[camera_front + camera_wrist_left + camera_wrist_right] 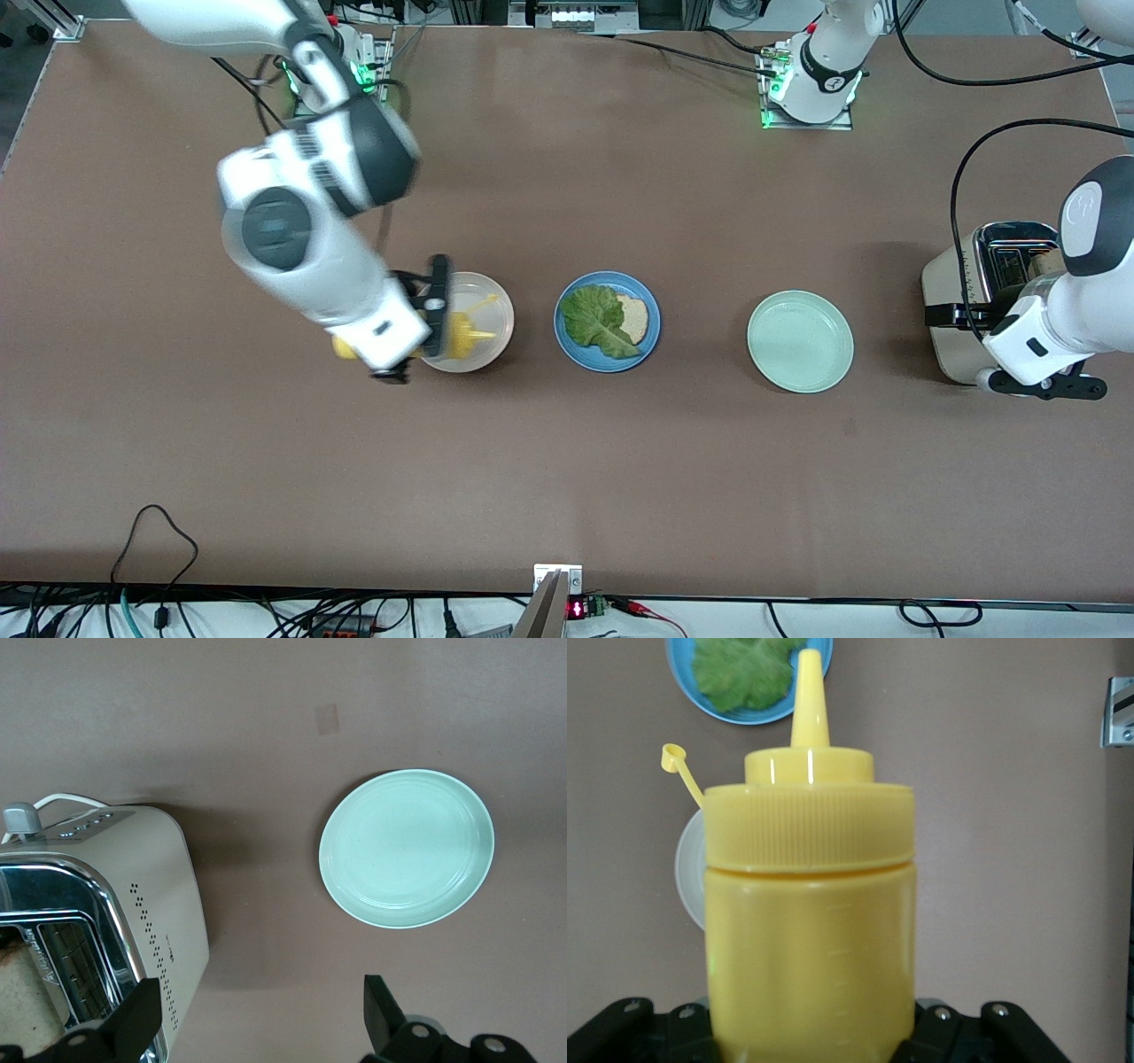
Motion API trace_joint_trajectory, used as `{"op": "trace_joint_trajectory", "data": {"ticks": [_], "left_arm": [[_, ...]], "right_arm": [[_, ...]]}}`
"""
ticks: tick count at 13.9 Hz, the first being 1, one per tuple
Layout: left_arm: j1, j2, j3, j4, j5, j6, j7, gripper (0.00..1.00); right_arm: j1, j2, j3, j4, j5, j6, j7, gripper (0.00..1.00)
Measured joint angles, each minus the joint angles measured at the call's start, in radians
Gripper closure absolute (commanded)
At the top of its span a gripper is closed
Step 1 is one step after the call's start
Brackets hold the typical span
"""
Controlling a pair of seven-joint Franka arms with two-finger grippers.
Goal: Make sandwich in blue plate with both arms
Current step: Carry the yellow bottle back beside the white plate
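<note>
Your right tool [423,330] is clamped on a yellow bottle [811,921], lying sideways over the beige plate [496,310] at the right arm's end of the worktop. Lettuce [598,319] covers most of a bread slice [634,317] on the blue plate [651,341] beside it. Your left tool [257,1028] waits, fingers apart, over the toaster [159,904] and the worktop next to the green plate [406,848].

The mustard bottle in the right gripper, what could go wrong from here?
1. The mustard bottle lies sideways in the right gripper over the beige plate, its cap off the nozzle; a squeeze could squirt there rather than on the lettuce in the blue plate.
2. Bread sits in the toaster; the open left gripper hangs beside it and could nudge it.
</note>
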Motion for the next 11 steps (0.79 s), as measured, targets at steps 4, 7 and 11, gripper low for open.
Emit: {"op": "trace_joint_trajectory", "data": {"ticks": [4,7,11], "left_arm": [[0.0,0.0,-0.001,0.0,0.0,0.0,0.0,0.0],[-0.001,0.0,-0.002,0.0,0.0,0.0,0.0,0.0],[0.0,0.0,-0.002,-0.002,0.0,-0.001,0.0,0.0]], "right_arm": [[-0.215,-0.003,-0.005,-0.021,0.343,-0.051,-0.303,0.84],[-0.355,0.003,-0.006,-0.09,0.569,-0.077,-0.507,0.84],[-0.488,0.058,-0.008,-0.166,0.791,-0.157,-0.701,0.84]]}}
